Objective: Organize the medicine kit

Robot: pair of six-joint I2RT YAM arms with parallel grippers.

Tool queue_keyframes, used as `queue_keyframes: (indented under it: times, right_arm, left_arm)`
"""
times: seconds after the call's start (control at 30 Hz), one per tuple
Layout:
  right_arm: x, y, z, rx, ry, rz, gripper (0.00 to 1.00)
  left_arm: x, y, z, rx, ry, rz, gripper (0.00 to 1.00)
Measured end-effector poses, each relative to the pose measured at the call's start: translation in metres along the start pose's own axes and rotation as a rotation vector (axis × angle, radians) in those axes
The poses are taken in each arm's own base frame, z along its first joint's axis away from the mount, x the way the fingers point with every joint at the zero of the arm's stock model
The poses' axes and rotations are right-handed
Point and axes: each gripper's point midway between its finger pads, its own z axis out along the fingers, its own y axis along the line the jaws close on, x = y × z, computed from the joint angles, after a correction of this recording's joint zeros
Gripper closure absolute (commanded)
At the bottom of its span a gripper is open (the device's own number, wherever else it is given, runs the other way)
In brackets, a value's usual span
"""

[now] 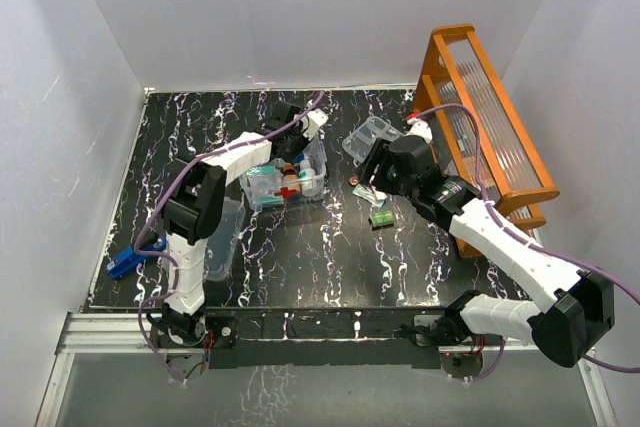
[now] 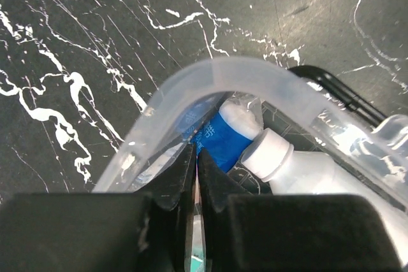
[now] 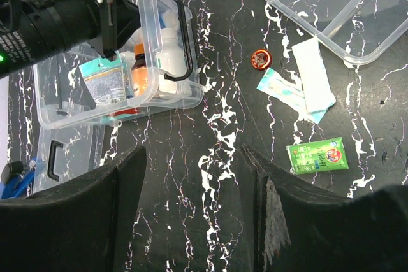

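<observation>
1. Black fingers of the left end effector (image 2: 196, 157) are clenched together with nothing visible between them. Their tips are dipped just inside the rim of the medicine kit box (image 2: 210, 71).
2. At 1 o'clock from those tips, a blue tube (image 2: 220, 144) lies in the box beside a white bottle (image 2: 306, 170).
3. The right wrist view also shows an orange bottle (image 3: 141, 68) and a teal packet (image 3: 102, 81) packed in the box, so filling looks well under way.
4. The right end effector (image 3: 194, 164) is released, empty and hovering over bare worktop (image 3: 217, 125).
5. At 1 to 3 o'clock from it lie four loose items:
   - a small red round tin (image 3: 261, 59)
   - a white sachet (image 3: 312, 74)
   - a striped teal packet (image 3: 280, 90)
   - a green packet (image 3: 317, 156)
6. From above, the clear divided tray (image 1: 370, 137) sits at 1 o'clock from the box. It looks empty and is outside the box.
7. The lid (image 1: 225, 237) lies flat at 8 o'clock from the box.
8. Left to do, I judge: collect the four loose items, seat the tray, and close the lid.
</observation>
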Motion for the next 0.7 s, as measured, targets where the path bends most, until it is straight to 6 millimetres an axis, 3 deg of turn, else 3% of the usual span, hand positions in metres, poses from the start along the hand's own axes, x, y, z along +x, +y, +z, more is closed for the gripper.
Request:
queue_keyframes:
  times: [0.17, 0.27, 0.4, 0.47, 0.6, 0.7]
  right_arm:
    - [-0.001, -0.001, 0.000, 0.006, -0.004, 0.000, 0.43]
    - [0.000, -0.004, 0.002, 0.018, -0.005, -0.005, 0.40]
    - [0.006, -0.018, 0.011, 0.062, 0.007, -0.028, 0.39]
    - [0.010, -0.028, 0.017, 0.091, 0.022, -0.036, 0.39]
    - [0.017, -0.048, 0.030, 0.151, 0.054, -0.062, 0.37]
    - [0.021, -0.061, 0.038, 0.188, 0.075, -0.093, 0.35]
  left_arm:
    - [-0.015, 0.002, -0.015, -0.006, -0.025, -0.073, 0.72]
    - [-0.028, 0.006, -0.038, -0.017, -0.055, -0.137, 0.58]
    - [-0.055, 0.020, -0.090, -0.069, -0.159, -0.255, 0.50]
    - [-0.059, 0.026, -0.118, -0.101, -0.202, -0.320, 0.47]
    - [-0.051, 0.029, -0.169, -0.130, -0.272, -0.452, 0.37]
    - [-0.036, 0.024, -0.194, -0.134, -0.292, -0.528, 0.33]
